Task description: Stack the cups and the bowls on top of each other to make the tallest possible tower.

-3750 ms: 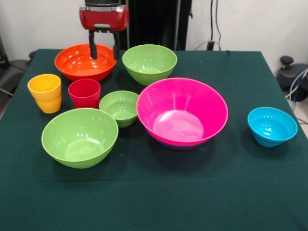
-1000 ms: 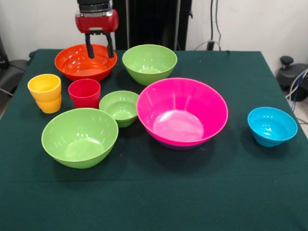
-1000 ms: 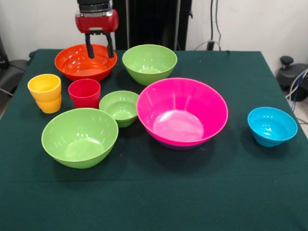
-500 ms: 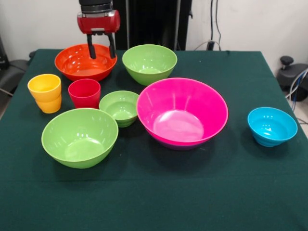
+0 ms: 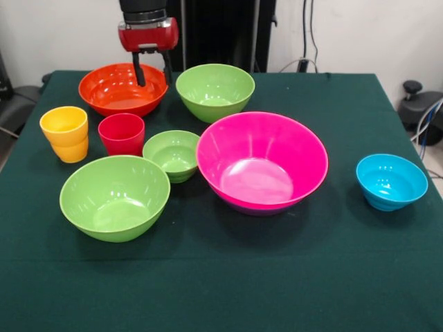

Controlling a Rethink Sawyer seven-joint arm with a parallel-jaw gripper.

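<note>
I am looking at cups and bowls spread loose over the green table (image 5: 228, 290), with the hot pink bowl (image 5: 261, 162) sitting nested in a purple bowl (image 5: 257, 209) whose edge is peeking out beneath it, the only stacking showing so far. My gripper (image 5: 154, 70) is hanging with its two dark fingers spread apart and empty, their tips hovering at the rim of the orange bowl (image 5: 118, 88), one finger over the bowl's inside and the other at its edge. Just beside my gripper, on the side away from the orange bowl, a large lime green bowl (image 5: 215, 91) is sitting. Closer to the camera than my gripper, the red cup (image 5: 122, 135) and the yellow cup (image 5: 65, 132) are standing upright side by side, and the small lime green bowl (image 5: 172, 154) is sitting beside the red cup, near the pink bowl. Farther still toward the camera the other large lime green bowl (image 5: 115, 197) is resting. The sky blue bowl (image 5: 391, 181) is sitting well apart from my gripper, alone beyond the pink bowl.
</note>
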